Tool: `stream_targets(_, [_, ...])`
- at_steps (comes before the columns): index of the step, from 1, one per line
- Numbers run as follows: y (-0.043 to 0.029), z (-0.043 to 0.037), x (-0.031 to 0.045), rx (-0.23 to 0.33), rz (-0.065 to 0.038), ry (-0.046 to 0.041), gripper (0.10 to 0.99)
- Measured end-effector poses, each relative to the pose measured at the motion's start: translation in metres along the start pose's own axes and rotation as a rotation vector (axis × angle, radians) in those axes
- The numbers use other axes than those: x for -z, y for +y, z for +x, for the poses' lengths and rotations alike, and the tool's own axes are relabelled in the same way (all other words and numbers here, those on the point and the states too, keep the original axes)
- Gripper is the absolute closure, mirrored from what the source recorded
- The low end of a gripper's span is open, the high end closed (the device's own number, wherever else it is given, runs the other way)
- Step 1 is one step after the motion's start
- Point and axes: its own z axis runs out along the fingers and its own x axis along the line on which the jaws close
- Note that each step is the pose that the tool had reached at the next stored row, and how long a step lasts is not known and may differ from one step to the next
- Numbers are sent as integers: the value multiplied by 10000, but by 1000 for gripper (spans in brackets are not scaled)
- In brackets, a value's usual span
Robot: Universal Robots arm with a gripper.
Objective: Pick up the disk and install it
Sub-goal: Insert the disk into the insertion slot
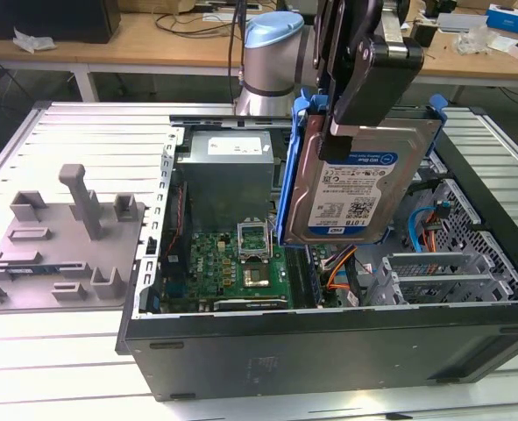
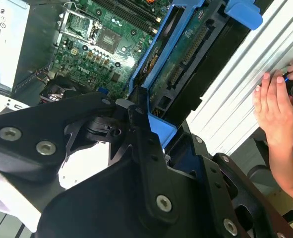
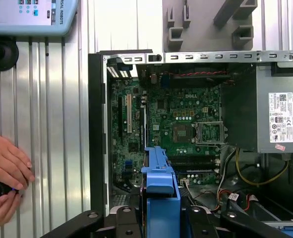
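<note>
The gripper [image 1: 341,133] is clenched on the disk [image 1: 355,184], gripping it by its upper edge. In the exterior view the disk hangs in the upper part of the frame, toward the exterior view's right. It is nearly upright and slightly tilted, its labelled face toward the camera and its blue carrier running down both sides. It is held in the air above the open case [image 1: 329,351], clear of the parts below it. The motherboard [image 1: 232,259] lies in the case floor, toward the exterior view's left of the disk, and the grey power supply [image 1: 228,171] stands behind the board. The arm [image 1: 272,61] rises behind the case.

Outside the case, at the exterior view's left, a grey fixture [image 1: 66,237] with upright posts sits on the ribbed metal table [image 1: 83,123].

In the second wrist view the gripper's [image 2: 139,119] black fingers [image 2: 146,148] close on the disk's [image 2: 186,54] blue frame, with the disk's circuit-board side showing and the motherboard [image 2: 101,44] beyond it. A person's hand [image 2: 275,104] rests on the table [image 2: 235,94] beside the case.

In the first wrist view the disk [image 3: 160,183] shows edge-on over the motherboard [image 3: 171,119], and the hand [image 3: 5,168] lies on the table [image 3: 52,124].
</note>
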Motion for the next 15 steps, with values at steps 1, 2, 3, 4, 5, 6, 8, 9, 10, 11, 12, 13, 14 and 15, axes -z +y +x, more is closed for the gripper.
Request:
stream_targets(1, [0,0,0,0,0,0,718])
stream_targets(2, [0,0,0,0,0,0,718])
stream_targets(3, [-1,0,0,0,0,0,718])
stream_targets(4, [-1,0,0,0,0,0,718])
stream_targets(5, [-1,0,0,0,0,0,718])
stream_targets(6, [-1,0,0,0,-1,-6,718])
stream_targets(8, [-2,2,0,4,-2,-126,718])
stream_targets(9, [-2,6,0,5,0,-188,718])
stream_targets(10, [-1,9,0,7,7,-311,718])
stream_targets(11, [0,12,0,7,8,-334,718])
stream_targets(12, [0,12,-1,8,8,-335,718])
stream_targets(13, [0,12,0,9,8,-334,718])
stream_targets(14, [0,12,0,8,8,-334,718])
stream_targets(15, [0,12,0,9,8,-334,718])
